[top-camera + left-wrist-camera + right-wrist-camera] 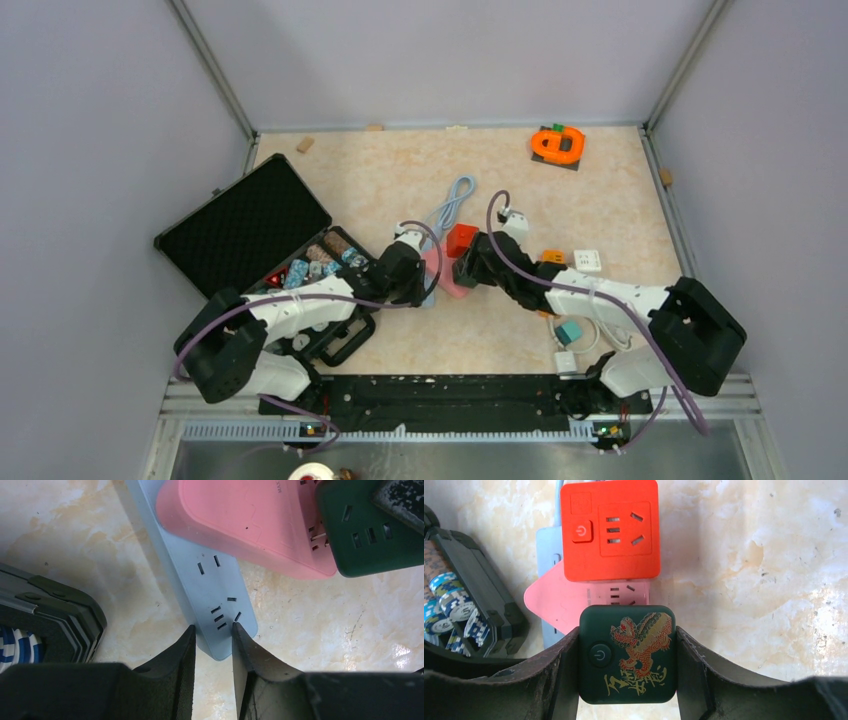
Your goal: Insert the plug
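Note:
The plug is a dark green cube adapter [627, 652] with a red-gold beast print and a power button. My right gripper [626, 629] is shut on its two sides, holding it against the pink power strip [559, 600]. In the left wrist view, metal prongs show in the narrow gap between the green cube [370, 535] and the pink strip [250, 520]. A red cube adapter [610, 530] sits on the pink strip beyond it. My left gripper [213, 626] is slightly open at the near end of the light blue power strip [210, 580], which lies under the pink one.
An open black case [250, 230] with poker chips [449, 600] lies close on the left. A blue-grey cable [455, 200] runs back from the strips. An orange object [557, 145] sits at the far right, and a white socket [587, 261] and a teal plug [569, 332] lie by the right arm.

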You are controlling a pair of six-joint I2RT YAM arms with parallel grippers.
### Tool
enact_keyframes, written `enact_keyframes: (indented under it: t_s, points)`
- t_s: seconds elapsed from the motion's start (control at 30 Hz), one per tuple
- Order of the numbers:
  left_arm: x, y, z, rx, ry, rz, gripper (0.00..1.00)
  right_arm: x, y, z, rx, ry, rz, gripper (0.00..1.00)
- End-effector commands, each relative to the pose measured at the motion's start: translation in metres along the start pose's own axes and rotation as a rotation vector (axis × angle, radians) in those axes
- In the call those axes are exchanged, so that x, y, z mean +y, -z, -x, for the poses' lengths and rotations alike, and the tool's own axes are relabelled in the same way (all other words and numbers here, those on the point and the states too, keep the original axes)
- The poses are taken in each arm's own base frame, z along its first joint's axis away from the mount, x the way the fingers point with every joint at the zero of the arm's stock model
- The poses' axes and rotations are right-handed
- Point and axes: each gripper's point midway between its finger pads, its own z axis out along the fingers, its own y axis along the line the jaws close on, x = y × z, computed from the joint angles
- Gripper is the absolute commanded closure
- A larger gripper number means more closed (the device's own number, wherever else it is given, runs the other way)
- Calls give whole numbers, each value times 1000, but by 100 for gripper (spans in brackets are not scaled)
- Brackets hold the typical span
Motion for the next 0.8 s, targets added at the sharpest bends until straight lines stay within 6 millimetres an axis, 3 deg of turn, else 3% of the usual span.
enact_keyframes:
  t_s: [0.0, 0.2, 0.57, 0.77]
  points:
    - [-13, -8, 0, 1, 14, -53, 71, -90, 3, -82, 252, 253, -321, 100]
    - [-12, -13, -4, 18, 19, -50, 77, -93, 4, -98, 255, 290, -367, 100]
    - [-15, -15, 0, 18, 40, -47, 80, -92, 29, -109, 131, 306, -333, 100]
    - [-18, -16, 0, 22, 46, -55, 86, -99, 30, -117, 98, 352, -359, 100]
